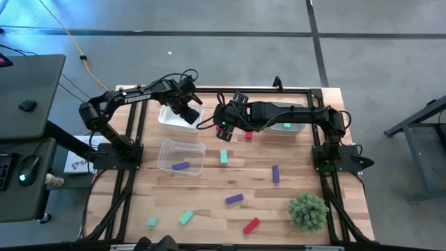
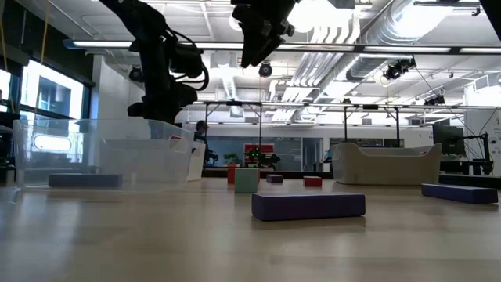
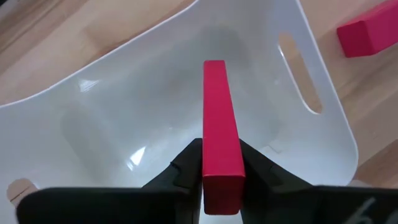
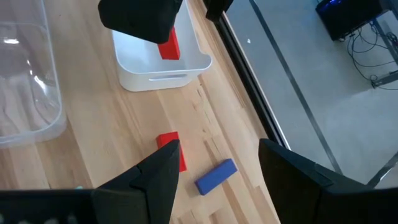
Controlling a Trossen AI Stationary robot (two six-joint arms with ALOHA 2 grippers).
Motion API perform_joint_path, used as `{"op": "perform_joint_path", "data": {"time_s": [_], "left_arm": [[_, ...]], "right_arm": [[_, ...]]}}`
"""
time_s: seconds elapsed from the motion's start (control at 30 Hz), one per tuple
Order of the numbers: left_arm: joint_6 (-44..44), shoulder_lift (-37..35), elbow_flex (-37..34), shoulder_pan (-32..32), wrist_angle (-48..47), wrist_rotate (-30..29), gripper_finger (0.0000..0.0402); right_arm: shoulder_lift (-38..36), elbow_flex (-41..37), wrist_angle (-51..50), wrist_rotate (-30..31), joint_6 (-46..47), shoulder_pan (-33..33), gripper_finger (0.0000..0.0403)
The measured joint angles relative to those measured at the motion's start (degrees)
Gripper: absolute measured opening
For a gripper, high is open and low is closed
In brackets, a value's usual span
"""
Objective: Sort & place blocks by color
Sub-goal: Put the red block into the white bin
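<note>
The left gripper [image 3: 222,171] clamps a red block [image 3: 219,124] over the white bin [image 3: 155,106] below it; the right gripper [image 4: 217,168] hangs open nearby.

Pale wooden table [image 1: 209,202] — scattered blocks [image 1: 234,199]; clear bin [image 1: 182,155]; white bin [image 1: 178,118]; green plant ball [image 1: 308,210]

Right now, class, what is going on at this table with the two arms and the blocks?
The left tool holds a red block over the white bin at the back of the table. The right tool hangs open above the table near a loose red block and a purple block. One purple block already lies in the clear bin. Other red, purple and teal blocks lie unsorted on the table.
</note>
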Motion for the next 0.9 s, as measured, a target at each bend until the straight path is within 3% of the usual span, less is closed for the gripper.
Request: {"op": "perform_joint_path", "data": {"time_s": [0.47,0.9], "left_arm": [[0.0,-0.1,0.0,0.1,-0.3,0.0,0.0121],[2.5,-3.7,0.1,0.4,-4.7,0.5,0.0122]], "right_arm": [[0.0,0.0,0.0,0.0,-0.3,0.0,0.0209],[0.0,0.0,0.0,-0.2,-0.3,-0.3,0.0209]]}}
